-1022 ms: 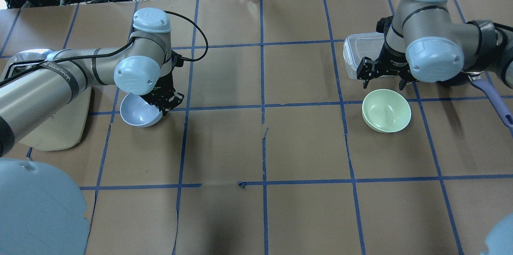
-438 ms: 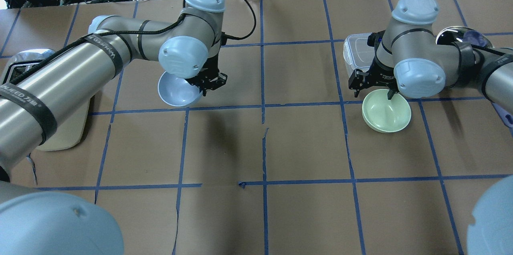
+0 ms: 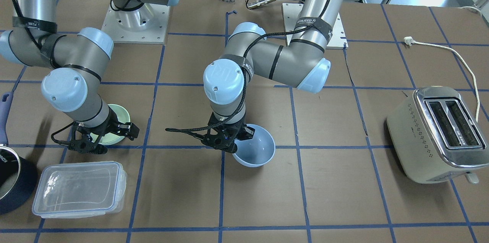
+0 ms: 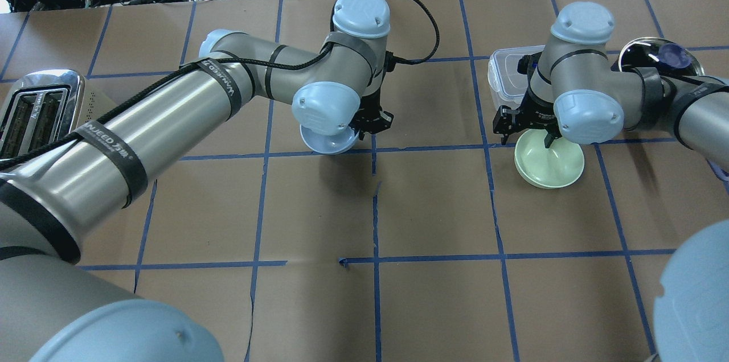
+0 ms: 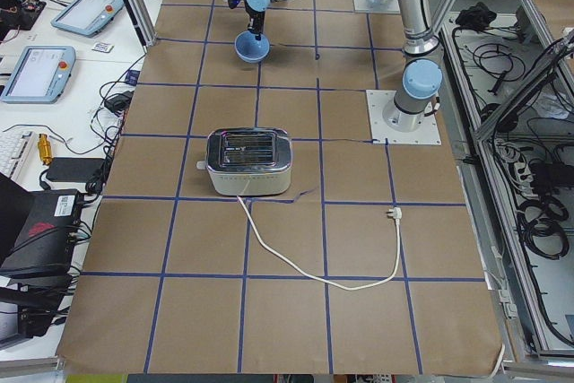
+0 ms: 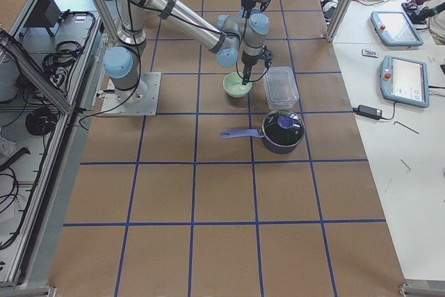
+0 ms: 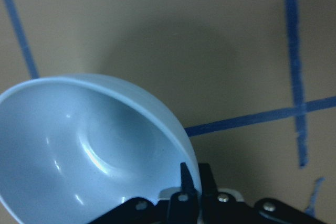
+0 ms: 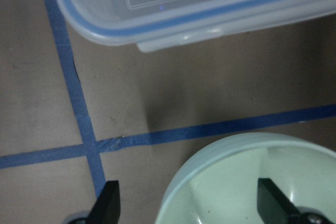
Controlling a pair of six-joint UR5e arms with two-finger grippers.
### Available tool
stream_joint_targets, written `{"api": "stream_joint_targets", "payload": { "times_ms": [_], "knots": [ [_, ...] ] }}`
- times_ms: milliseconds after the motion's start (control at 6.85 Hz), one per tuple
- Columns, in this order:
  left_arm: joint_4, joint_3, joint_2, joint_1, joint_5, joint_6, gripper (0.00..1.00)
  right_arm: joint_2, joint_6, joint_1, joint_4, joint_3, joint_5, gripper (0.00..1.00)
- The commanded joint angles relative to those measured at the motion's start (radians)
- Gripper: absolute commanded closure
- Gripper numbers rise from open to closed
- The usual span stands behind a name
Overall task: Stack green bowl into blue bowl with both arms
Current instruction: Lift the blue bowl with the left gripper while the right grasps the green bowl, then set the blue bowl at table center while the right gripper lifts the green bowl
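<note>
Pinching the rim of the round pale-blue bowl (image 3: 256,152), the left gripper (image 7: 192,176) holds it tilted; the right gripper (image 4: 527,138), spread wide, straddles the rim of the round pale-green bowl (image 4: 557,169).

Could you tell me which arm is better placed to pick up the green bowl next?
Right: the right end effector is open astride the rim of the green bowl, one finger inside; the left end effector is shut on the blue bowl.
</note>
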Motion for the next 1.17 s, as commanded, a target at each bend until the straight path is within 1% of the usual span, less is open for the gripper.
{"api": "stream_joint_targets", "payload": {
  "times_ms": [0, 146, 584, 730, 876, 1022],
  "knots": [
    [0.048, 0.002, -0.045, -0.067, -0.011, 0.005, 1.00, 0.008, 0.000, -0.001, -0.001, -0.002, 0.001, 0.93],
    [0.057, 0.002, -0.045, -0.069, -0.013, 0.005, 1.00, 0.003, -0.002, -0.001, 0.001, -0.002, 0.002, 1.00],
    [0.068, -0.012, -0.036, -0.106, -0.014, 0.030, 1.00, -0.015, 0.000, -0.001, 0.009, -0.028, 0.001, 1.00],
    [0.076, -0.014, -0.041, -0.108, -0.013, 0.027, 0.95, -0.026, 0.000, -0.001, 0.015, -0.040, -0.004, 1.00],
    [0.079, -0.014, -0.042, -0.106, -0.013, 0.019, 0.01, -0.038, 0.000, -0.001, 0.016, -0.045, -0.005, 1.00],
    [0.079, -0.005, -0.016, -0.102, -0.016, 0.018, 0.00, -0.045, 0.000, -0.001, 0.016, -0.045, -0.007, 1.00]
  ]
}}
